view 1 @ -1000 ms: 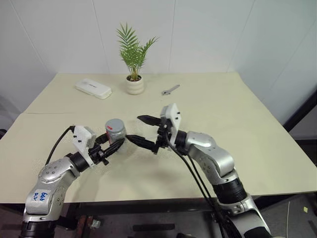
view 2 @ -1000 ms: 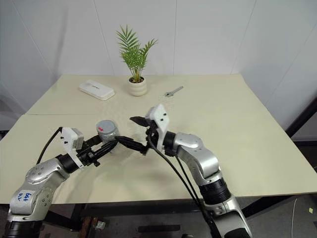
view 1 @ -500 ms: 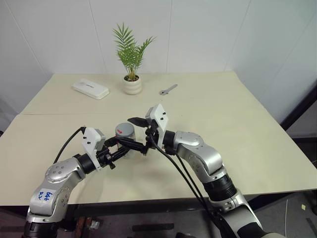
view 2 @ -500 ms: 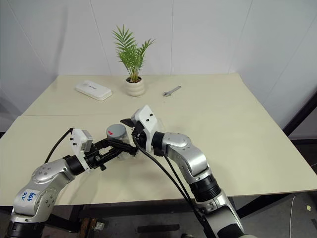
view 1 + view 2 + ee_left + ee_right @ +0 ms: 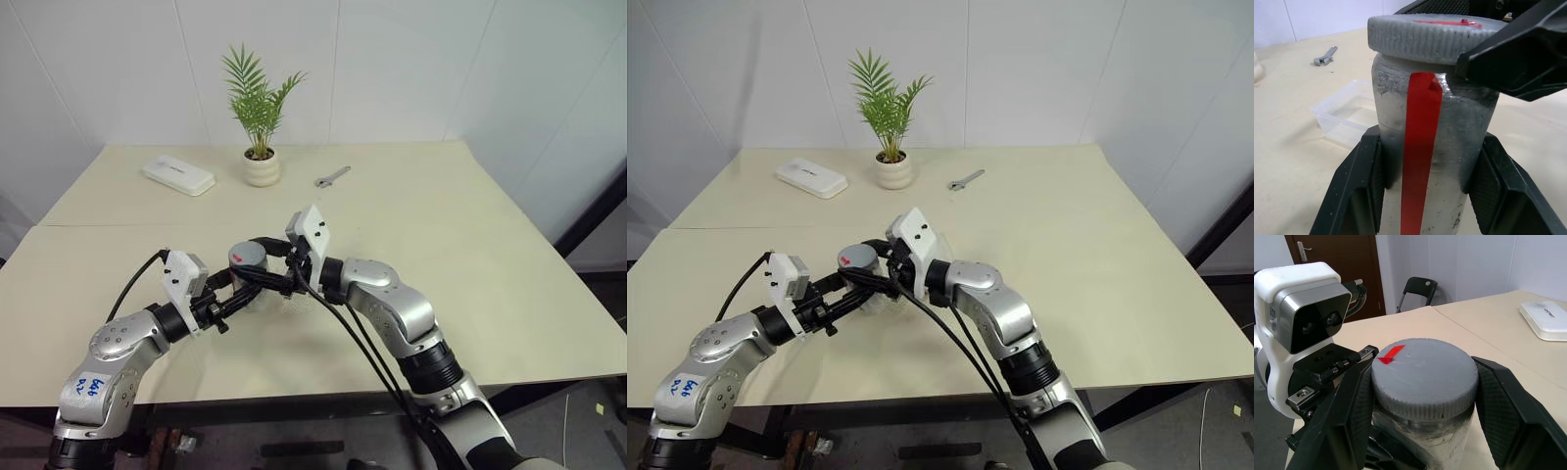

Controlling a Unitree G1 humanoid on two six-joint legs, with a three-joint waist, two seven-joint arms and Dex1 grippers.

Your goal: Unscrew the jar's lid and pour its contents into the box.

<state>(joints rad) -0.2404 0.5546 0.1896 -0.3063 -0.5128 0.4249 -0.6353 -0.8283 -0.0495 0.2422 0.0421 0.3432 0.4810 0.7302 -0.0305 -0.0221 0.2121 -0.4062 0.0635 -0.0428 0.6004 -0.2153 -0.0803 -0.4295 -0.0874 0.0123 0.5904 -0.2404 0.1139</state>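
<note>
Right wrist view: my right gripper (image 5: pixel 1425 396) is clamped on the lid (image 5: pixel 1424 374); my left gripper (image 5: pixel 1425 181) grips the jar (image 5: pixel 1430 166), held upright.

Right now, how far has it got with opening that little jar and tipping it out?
Early days. Done: the left gripper holds the jar by its body above the table, and the right gripper has its fingers clamped on the lid. In hand: the unscrewing, as the lid sits on the jar. Left: taking the lid off and pouring into the clear box, which lies on the table beyond the jar.
</note>
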